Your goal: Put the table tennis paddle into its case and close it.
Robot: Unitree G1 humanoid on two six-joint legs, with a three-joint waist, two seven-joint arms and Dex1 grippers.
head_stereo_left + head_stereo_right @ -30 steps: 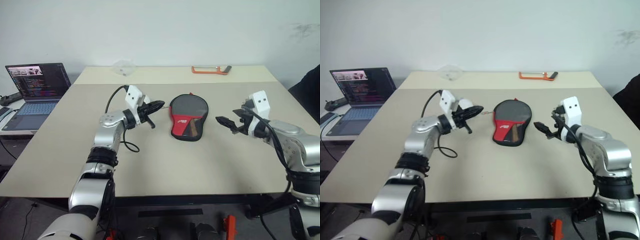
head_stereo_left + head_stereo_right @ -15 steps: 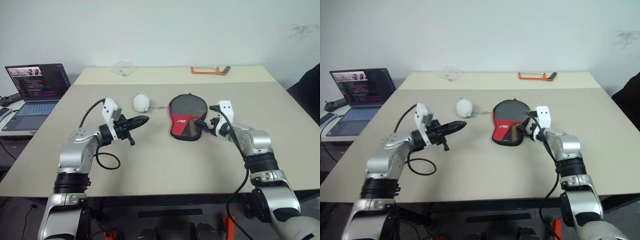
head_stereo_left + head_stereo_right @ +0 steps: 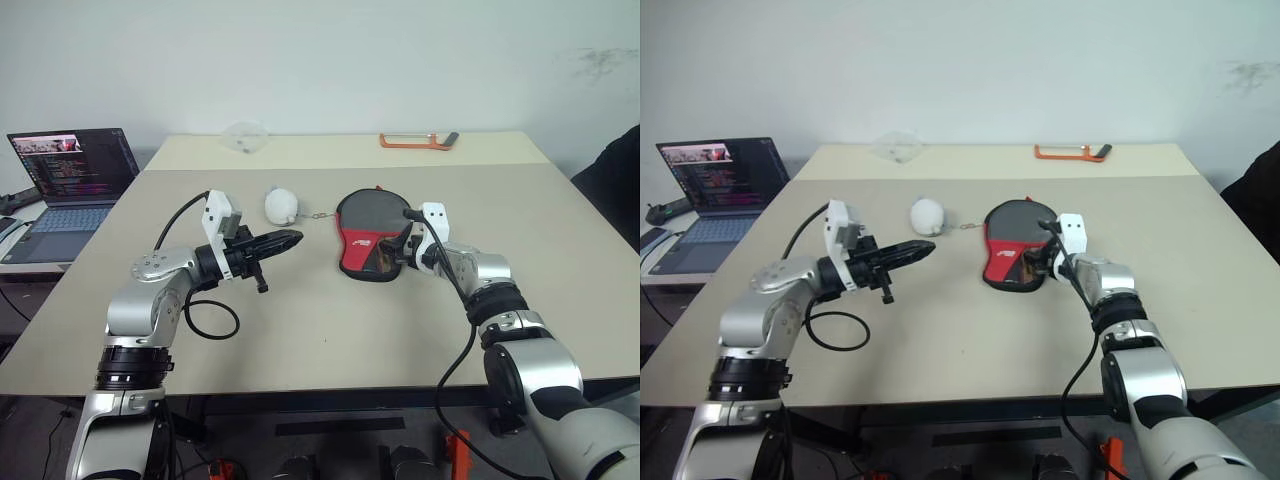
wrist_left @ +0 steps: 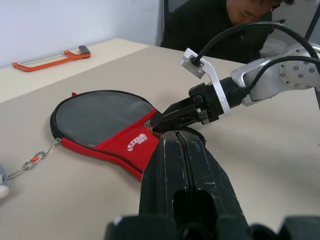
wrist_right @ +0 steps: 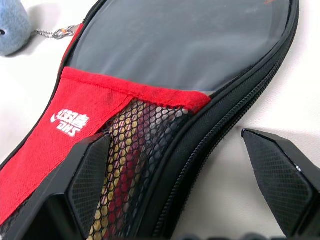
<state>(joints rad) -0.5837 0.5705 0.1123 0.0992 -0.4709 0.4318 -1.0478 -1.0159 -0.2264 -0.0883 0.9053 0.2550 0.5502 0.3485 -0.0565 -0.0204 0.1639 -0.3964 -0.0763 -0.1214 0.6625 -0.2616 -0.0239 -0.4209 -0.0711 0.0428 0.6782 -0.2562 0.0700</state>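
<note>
The black case (image 3: 372, 225) lies flat at mid-table, its red mesh panel toward me. Through the mesh (image 5: 135, 135) I see the table tennis paddle's light-wood handle with red stripes. The rest of the paddle is hidden inside. My right gripper (image 3: 400, 250) is open at the case's near right edge. One finger (image 5: 90, 170) is over the mesh and the other (image 5: 275, 170) is over the bare table, so they straddle the zipper edge. My left gripper (image 3: 290, 238) is shut on nothing and hovers level, left of the case and pointing at it.
A small pale-blue and white plush toy hangs off the case's far left side by a chain (image 4: 35, 160). An open laptop (image 3: 65, 170) stands at the far left. An orange hacksaw (image 3: 418, 140) and a clear plastic item (image 3: 245, 135) lie at the back. A person (image 4: 225, 25) sits beyond the table's right side.
My right gripper came down and leftward from beside the case to straddle its near right edge. My left arm drew back to the left, uncovering the small plush toy.
</note>
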